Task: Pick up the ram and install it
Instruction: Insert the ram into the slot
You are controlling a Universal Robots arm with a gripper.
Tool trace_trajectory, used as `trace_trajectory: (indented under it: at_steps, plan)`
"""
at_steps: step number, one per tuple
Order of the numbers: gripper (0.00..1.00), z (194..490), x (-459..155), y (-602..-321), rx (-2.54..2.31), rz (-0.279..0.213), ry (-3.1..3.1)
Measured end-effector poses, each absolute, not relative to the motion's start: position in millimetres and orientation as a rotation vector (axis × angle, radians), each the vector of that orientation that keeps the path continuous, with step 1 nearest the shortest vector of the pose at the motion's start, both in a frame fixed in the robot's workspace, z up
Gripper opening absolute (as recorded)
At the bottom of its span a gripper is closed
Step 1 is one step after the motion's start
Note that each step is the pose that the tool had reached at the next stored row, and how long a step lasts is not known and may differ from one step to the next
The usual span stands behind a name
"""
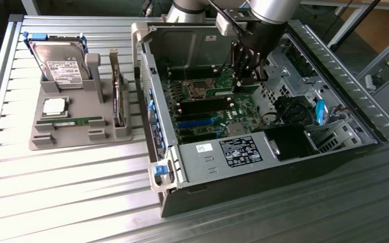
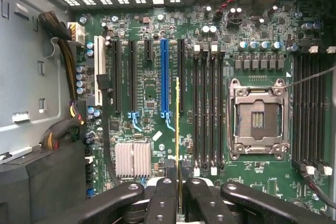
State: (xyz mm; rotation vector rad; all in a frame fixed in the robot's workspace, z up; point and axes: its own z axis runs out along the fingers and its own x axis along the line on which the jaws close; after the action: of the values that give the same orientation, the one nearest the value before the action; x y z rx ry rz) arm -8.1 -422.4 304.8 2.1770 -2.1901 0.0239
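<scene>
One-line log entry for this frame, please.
end effector: shut on ram | ram: held edge-on over motherboard, near black memory slots, inside case | tray: second ram stick in place

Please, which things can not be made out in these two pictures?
The thin green ram stick, wrist view: edge-on, its chips are hidden.
Its held end, wrist view: covered by the black gripper.
Label on the silver hard drive, exterior view: too small to read.

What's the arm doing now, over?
Fingers shut on ram stick. Stick edge-on over motherboard, inside computer case. Nothing seen blocking.
</scene>
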Motion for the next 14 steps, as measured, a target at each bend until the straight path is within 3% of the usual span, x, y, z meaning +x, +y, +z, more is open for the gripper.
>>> trace_trajectory:
  at_steps: [14]
  plan:
    - [0.12,295.2,-10.0,-422.2,2.177,0.024,-2.19]
